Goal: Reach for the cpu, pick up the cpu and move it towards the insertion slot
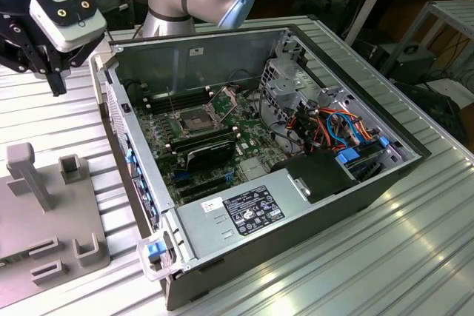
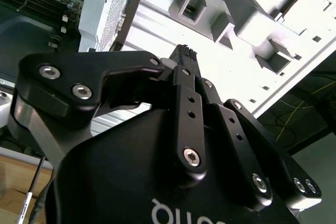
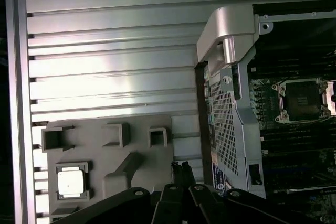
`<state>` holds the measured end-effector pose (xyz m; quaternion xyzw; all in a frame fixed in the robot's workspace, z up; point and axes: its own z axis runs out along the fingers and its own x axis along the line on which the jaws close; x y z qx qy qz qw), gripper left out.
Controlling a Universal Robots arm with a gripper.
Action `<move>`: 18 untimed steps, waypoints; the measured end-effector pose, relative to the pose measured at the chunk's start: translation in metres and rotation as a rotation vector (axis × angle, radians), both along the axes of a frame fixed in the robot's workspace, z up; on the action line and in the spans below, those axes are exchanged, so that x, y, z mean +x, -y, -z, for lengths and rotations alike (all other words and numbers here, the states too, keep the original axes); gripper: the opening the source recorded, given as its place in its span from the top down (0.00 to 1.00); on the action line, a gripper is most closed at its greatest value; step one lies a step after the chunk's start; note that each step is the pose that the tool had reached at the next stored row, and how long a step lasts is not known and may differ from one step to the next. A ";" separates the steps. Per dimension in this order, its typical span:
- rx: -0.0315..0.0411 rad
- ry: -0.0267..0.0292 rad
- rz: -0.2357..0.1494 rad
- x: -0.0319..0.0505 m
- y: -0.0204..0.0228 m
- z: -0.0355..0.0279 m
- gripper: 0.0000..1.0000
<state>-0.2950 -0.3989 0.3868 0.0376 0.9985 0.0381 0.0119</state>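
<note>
Small thin square cpu, pale tan-grey with a metal lid, is seen in the first wrist view lying flat in a square recess of the grey moulded plastic fixture plate, which rests on the ribbed aluminium table.

Handling is judged as: light, rigid, smooth-topped, fragile on the underside (contacts, presumably). It is best taken by two opposite edges, not by the faces, and kept level. Little edge is left exposed by the recess walls, so a shallow pinch is expected.

Black multi-link gripper is held above the plate. Its fingers are drawn together to a narrow point with nothing between them, as also seen in the second wrist view. The cpu is not touched: it lies well apart from the fingertips, on the side of them away from the open grey metal computer case. The reach is judged not yet finished.

Square silver-framed insertion slot with dark centre is seen inside the case, its frame raised.
</note>
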 end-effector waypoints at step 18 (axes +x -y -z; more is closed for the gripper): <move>0.0010 0.0000 0.000 -0.0373 0.0102 0.0021 0.89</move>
